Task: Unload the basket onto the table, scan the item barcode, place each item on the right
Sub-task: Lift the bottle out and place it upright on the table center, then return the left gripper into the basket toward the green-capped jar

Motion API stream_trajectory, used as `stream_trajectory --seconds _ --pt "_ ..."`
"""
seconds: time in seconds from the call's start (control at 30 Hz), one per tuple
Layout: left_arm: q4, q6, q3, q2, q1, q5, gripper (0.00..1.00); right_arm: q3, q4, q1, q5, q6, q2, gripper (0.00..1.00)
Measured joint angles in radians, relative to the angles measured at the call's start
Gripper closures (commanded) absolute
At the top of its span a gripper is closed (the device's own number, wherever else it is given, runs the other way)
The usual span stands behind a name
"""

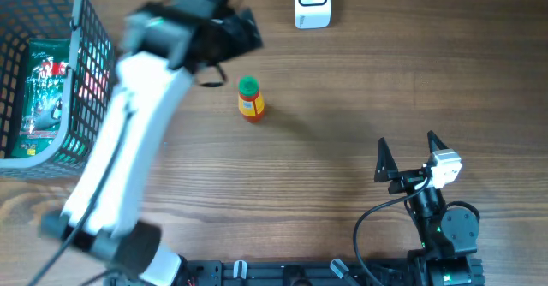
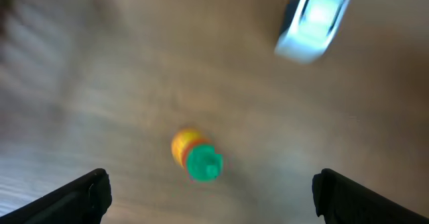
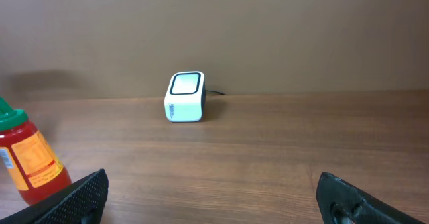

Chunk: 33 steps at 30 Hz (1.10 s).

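Your left gripper [image 2: 211, 187] has its fingers wide apart and holds nothing. It hangs above the bottle [image 1: 249, 98], which stands upright on the table [image 1: 360, 89], apart from the scanner [image 1: 312, 2] at the far edge. The right gripper [image 1: 408, 145] is also spread and empty, well apart from the bottle.

Be careful when you come down. The bottle is narrow and tall (I judge it tips easily), so if one finger touches it first, it can fall and roll. If you grip over the label, the barcode may be covered or turned away from the scanner.
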Motion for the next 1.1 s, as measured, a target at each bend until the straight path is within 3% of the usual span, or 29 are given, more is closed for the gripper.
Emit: stream_trajectory --seconds 0.1,0.3,0.5,0.63,0.77,1.1 --pt "0.003 0.0 0.04 -0.098 0.063 -0.064 0.0 0.0 0.0 0.0 0.0 0.0 0.0 0.0" --pt "-0.002 -0.065 0.05 -0.205 0.46 -0.143 0.0 0.0 0.0 0.0 0.0 0.0 0.0 0.0" --pt "-0.034 -0.216 0.05 -0.189 0.861 -0.009 0.0 0.0 0.0 0.0 0.0 0.0 0.0 0.01" --pt "-0.078 -0.317 0.05 -0.14 1.01 0.075 0.0 0.0 0.0 0.0 0.0 0.0 0.0 0.0" --pt "-0.108 -0.376 0.05 -0.068 1.075 0.109 0.0 0.0 0.0 0.0 0.0 0.0 0.0 0.0" --pt "-0.108 -0.438 0.05 0.047 1.076 0.132 0.01 0.0 0.0 0.0 0.0 0.0 0.0 0.0"
